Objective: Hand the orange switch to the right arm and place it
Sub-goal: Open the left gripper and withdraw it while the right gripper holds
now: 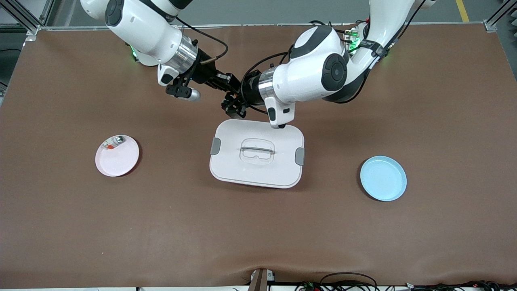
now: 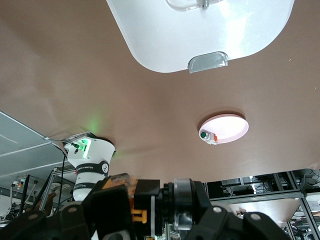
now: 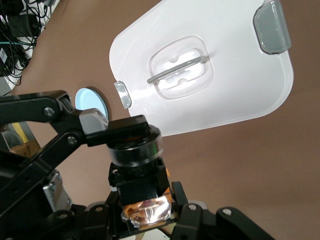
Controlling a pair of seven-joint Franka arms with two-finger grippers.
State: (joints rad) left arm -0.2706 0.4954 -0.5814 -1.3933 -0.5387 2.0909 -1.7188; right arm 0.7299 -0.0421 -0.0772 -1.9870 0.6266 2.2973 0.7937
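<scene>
The orange switch (image 3: pixel 136 150) is up in the air between both grippers, over the table just past the white box's edge on the robots' side. It shows a silver ring, a black body and an orange band (image 2: pixel 137 216). My right gripper (image 3: pixel 145 212) is shut on its lower end, where a clear casing glints. My left gripper (image 2: pixel 165 210) is shut on its other end; one of its fingers (image 3: pixel 94 121) lies across the top and hides the cap. In the front view the right gripper (image 1: pixel 236 93) and the left gripper (image 1: pixel 233 106) meet tip to tip.
A white lidded box (image 1: pixel 226 161) with grey clips lies mid-table, below the grippers. A pink plate (image 1: pixel 117 161) toward the right arm's end holds a small silver-and-red part (image 1: pixel 115 141). A blue plate (image 1: pixel 383 178) lies toward the left arm's end.
</scene>
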